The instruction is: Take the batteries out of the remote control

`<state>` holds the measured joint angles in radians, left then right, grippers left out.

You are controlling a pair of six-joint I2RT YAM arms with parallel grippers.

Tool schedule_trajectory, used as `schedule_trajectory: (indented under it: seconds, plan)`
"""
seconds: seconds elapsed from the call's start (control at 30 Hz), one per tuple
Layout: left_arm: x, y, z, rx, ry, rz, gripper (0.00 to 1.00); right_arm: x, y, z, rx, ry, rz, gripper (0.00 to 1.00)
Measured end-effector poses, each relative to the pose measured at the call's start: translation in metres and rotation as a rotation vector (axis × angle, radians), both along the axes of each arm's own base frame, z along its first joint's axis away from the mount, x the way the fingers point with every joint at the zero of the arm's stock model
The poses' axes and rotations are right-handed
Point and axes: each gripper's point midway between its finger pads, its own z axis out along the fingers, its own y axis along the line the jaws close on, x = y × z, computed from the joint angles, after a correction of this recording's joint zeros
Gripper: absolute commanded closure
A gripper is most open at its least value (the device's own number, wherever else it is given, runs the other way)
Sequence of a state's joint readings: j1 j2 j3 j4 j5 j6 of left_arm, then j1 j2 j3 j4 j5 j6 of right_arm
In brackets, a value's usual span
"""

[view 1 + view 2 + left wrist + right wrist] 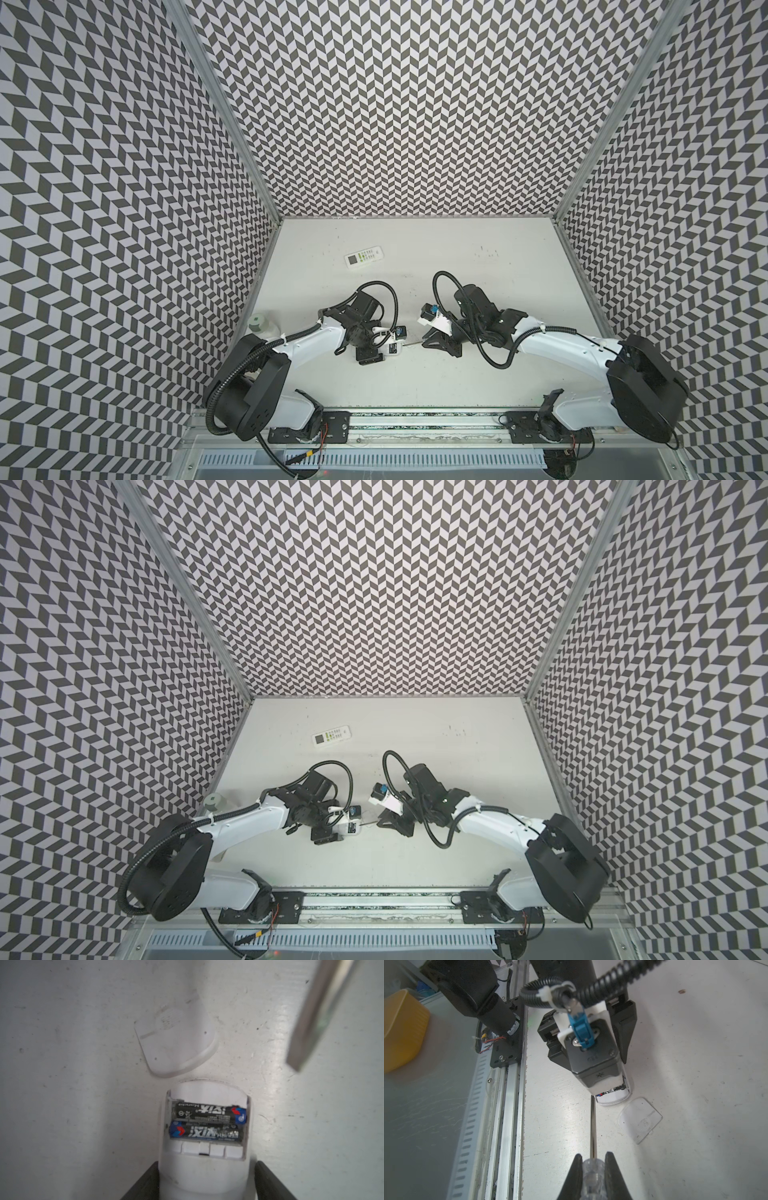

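Black batteries (207, 1112) sit in the open remote (203, 1176), straddled by left jaws, grip unclear; right jaws clamp the screwdriver (592, 1167).

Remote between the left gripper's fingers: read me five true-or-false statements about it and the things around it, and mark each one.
1. The remote has its battery compartment uncovered. True.
2. The compartment is empty. False: two black batteries lie in it, side by side.
3. The cover lies on the table, apart from the remote. True.
4. The right gripper holds nothing. False: it is shut on the clear handle of a screwdriver.
5. A second remote lies buttons up farther back on the table. True.
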<state>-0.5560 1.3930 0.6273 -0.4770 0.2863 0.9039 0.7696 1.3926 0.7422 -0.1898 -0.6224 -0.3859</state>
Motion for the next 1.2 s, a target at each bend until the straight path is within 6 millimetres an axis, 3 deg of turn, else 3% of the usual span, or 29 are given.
schedule_trajectory:
  seconds: [0.33, 0.63, 1.2]
  plan:
    - [0.0, -0.002, 0.001, -0.012, 0.003, 0.005, 0.5, 0.0, 0.015, -0.016, -0.052, -0.018, 0.069, 1.0]
    - [0.0, -0.002, 0.001, -0.014, 0.003, 0.004, 0.52, 0.01, 0.025, -0.029, -0.102, 0.011, 0.07, 1.0]
    - [0.0, -0.002, 0.001, -0.013, 0.003, 0.003, 0.52, 0.006, 0.019, -0.036, -0.142, 0.057, 0.05, 1.0]
